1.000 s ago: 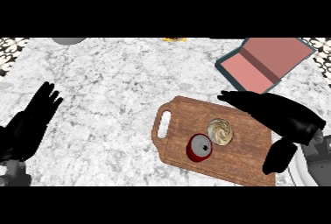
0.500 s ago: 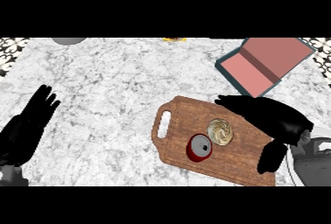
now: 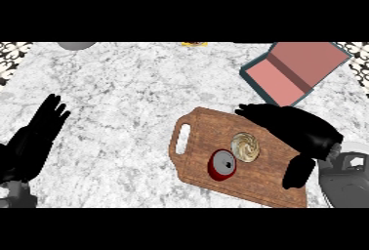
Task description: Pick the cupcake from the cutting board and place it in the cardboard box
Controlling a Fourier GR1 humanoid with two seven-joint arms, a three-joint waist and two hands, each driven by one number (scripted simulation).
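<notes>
Fingers of the right hand stretch out toward the upper left, spread over the board's upper right edge, thumb hanging down apart from them, nothing held. The cupcake sits on the board, right of centre in the frame, its pale swirled top facing up, just left of that hand's palm and of the gap between fingers and thumb, though whether the hand touches it I cannot tell. Right beside it, lower left, lies a red round thing with a grey middle, close to or touching the cupcake. The board is brown wood, tilted, its handle slot at the left end, lying on the marble counter. Up in the upper right of the frame the box stands open, pink inside with a dark teal rim, well apart from the cupcake and holding nothing that shows. Over at the left edge the left hand rests open, fingers up and together, well away from the board. A grey round shape peeks in at the top left, a small yellow thing at top centre.
</notes>
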